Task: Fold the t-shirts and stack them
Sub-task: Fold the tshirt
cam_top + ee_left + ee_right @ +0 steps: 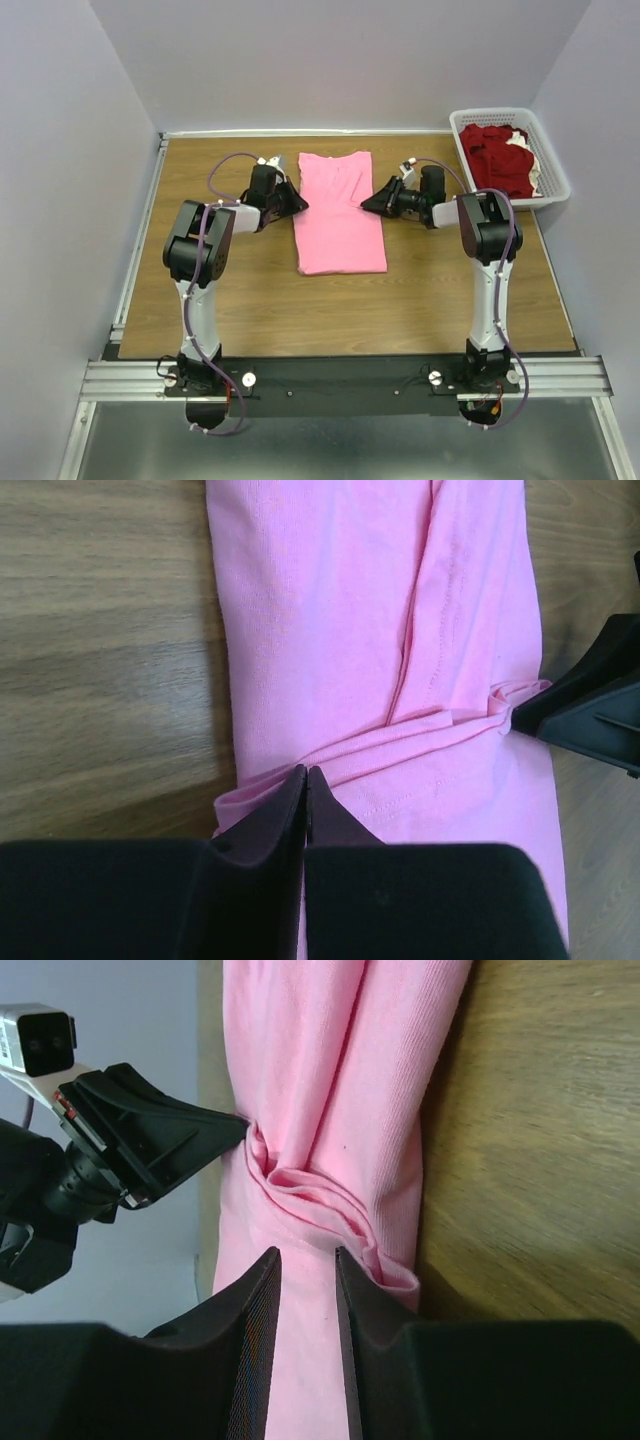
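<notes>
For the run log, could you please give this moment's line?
pink t-shirt: folded lengthwise | left gripper: pinching left edge | right gripper: slightly open

The pink t-shirt (340,212), lying from the table's middle towards twelve o'clock, is a plain bright pink with no print, and its stitching is the same pink. The dark red t-shirts (497,160) at two o'clock are a deep wine red, with a scrap of cream-white cloth (536,168) at their three o'clock edge. The basket (556,186) around them is white with a lattice of small openings. The table (250,300) is mid-brown wood with a streaky grain. The left gripper (306,772) and right gripper (305,1252) are matte black. The arms (200,305) are white and black, with purple cables (215,172). The walls (330,60) are pale lavender-grey, and the rail (130,378) at six o'clock is silver.
</notes>
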